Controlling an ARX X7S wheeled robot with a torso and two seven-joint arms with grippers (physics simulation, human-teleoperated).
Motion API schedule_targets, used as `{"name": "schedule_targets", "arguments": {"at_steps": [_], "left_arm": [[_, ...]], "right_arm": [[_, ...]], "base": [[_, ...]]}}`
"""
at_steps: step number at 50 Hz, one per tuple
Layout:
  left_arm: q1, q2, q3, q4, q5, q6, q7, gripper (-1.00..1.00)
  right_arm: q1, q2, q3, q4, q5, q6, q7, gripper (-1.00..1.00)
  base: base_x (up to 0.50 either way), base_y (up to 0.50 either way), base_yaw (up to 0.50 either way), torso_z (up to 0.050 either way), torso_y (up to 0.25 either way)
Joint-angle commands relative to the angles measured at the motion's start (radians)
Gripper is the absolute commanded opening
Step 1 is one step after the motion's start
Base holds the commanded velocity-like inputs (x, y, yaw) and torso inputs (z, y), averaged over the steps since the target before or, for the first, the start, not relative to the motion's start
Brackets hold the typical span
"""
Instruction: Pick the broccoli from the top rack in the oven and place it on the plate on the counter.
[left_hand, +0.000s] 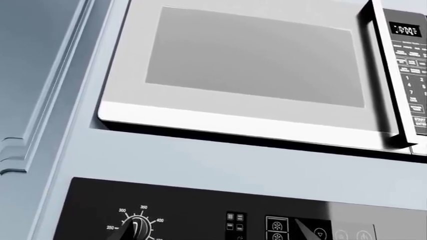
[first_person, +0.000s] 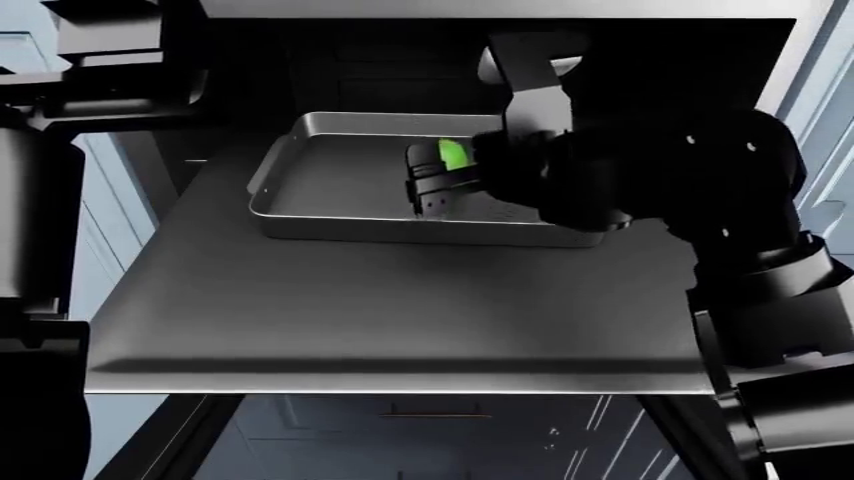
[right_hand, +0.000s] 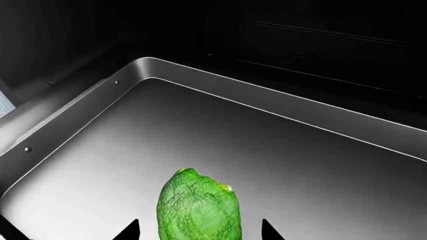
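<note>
Bumpy green broccoli (right_hand: 198, 207) between right fingers (right_hand: 129, 231), grip uncertain, smooth rimmed metal tray (first_person: 320, 215), flat grey top rack (first_person: 387, 320)

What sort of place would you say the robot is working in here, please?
Most likely a kitchen: a built-in oven holding a tray with broccoli, a microwave above its dial panel, and pale blue cabinets.

Rendering crisply throughout, showing no blur or edge distortion. Staying very dim inside the oven (first_person: 334, 60), blackening beyond the right gripper (first_person: 430, 190). Glowing bright green on the broccoli (right_hand: 197, 207) between its fingertips. Glinting along the tray rim (right_hand: 267, 92). Washing pale over the microwave door (left_hand: 253, 55).
</note>
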Motion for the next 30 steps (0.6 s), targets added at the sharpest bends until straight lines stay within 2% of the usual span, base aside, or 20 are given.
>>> {"name": "schedule_targets", "arguments": {"at_steps": [1, 19, 26, 30], "left_arm": [[0.000, -0.004, 0.010, -0.004, 0.005, 0.010, 0.002, 1.00], [0.013, -0.009, 0.024, -0.003, 0.020, 0.029, 0.005, 1.00], [0.012, -0.011, 0.031, -0.004, 0.023, 0.034, 0.005, 1.00], [0.015, -0.010, 0.035, -0.005, 0.028, 0.039, 0.007, 1.00]], "right_arm": [[0.001, 0.032, 0.033, -0.064, 0.015, -0.007, 0.026, -1.00], [-0.008, 0.069, 0.132, -0.162, 0.102, -0.017, 0.127, -1.00], [-0.048, 0.100, 0.152, -0.306, 0.070, -0.093, 0.126, -1.00], [-0.059, 0.112, 0.191, -0.357, 0.118, -0.097, 0.145, -1.00]], "base": [[0.00, 0.00, 0.00, 0.000, 0.000], [0.00, 0.00, 0.00, 0.000, 0.000], [0.00, 0.00, 0.00, 0.000, 0.000], [0.00, 0.00, 0.00, 0.000, 0.000]]}}
